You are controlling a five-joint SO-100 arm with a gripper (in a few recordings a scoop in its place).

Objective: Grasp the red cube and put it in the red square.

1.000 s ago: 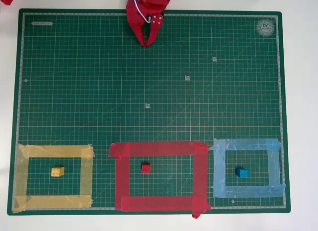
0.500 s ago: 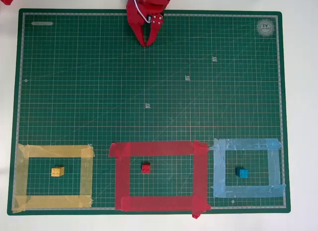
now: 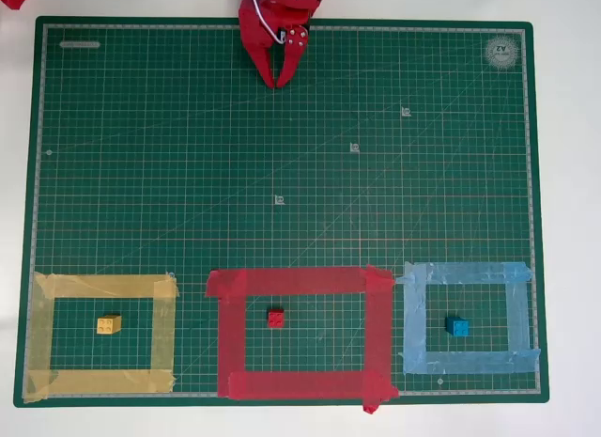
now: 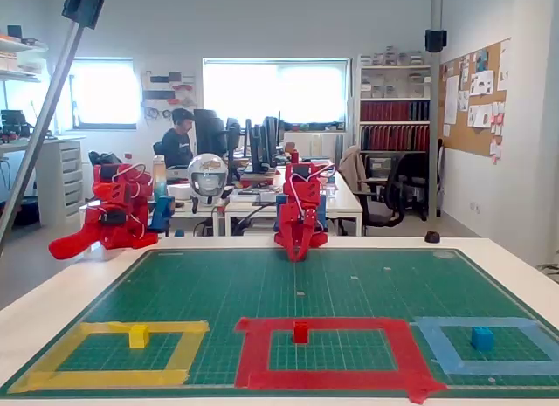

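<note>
Inspecting from overhead, we find the red cube (image 3: 275, 318) already lying inside the red square (image 3: 378, 329), left of its centre. The gripper (image 3: 281, 80) sits at 12 o'clock on the mat (image 3: 141, 174), well apart from the cube, fingers nearly together and holding nothing. We judge the main risk to be needless regrasping: a clumsy approach could nudge the cube onto the tape or out toward the yellow cube (image 3: 109, 324).

The green mat (image 3: 282, 155) has a round logo (image 3: 501, 52) in its top right corner in the overhead view and a small label (image 3: 79, 44) in its top left corner, but both are too tiny to read.
</note>
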